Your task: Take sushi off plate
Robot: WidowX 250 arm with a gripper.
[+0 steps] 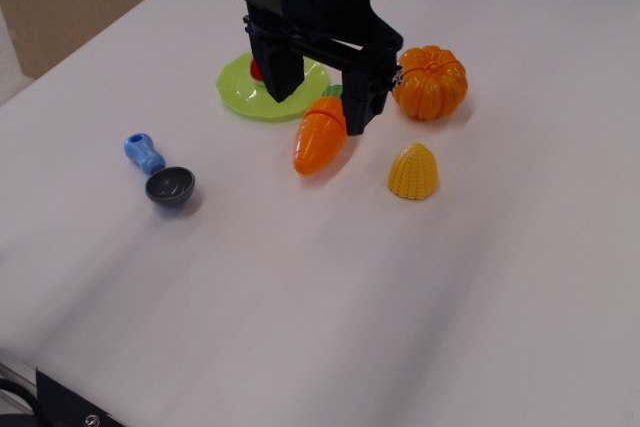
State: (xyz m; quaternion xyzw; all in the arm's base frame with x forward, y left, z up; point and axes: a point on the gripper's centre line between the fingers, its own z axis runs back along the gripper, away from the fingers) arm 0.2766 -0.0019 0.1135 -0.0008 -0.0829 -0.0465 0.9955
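Glossy red plastic is all that shows of the sushi (pixel 257 70) in the one view on offer: a small sliver at the left edge of the nearer black finger, lying on the lime-green plate (pixel 240 97) toward its far side. The rest of the piece is hidden behind the gripper (pixel 318 87).

The gripper hangs low over the plate's right half with its two fingers spread well apart, one over the plate and the other down beside the carrot (pixel 321 135). Nothing is between them that I can see; whether the near finger touches the sushi cannot be told.

I judge the sushi to be light, hard and rigid, like the other toys here, and its shiny skin is probably slippery. A pinch across the lower sides, square and fairly low, should hold better than one on the rounded top. The shallow plate is also light and may slide or tip if a finger catches its scalloped rim.

The carrot lies just off the plate's right edge, close under the outer finger, and looks like the main thing to bump when the jaws close or shift. The pumpkin (pixel 431 81) sits near on the right, and the yellow corn piece (pixel 413 172) in front of it. The grey scoop with blue handle (pixel 161 173) lies well apart on the white table (pixel 320 307), out of the way.
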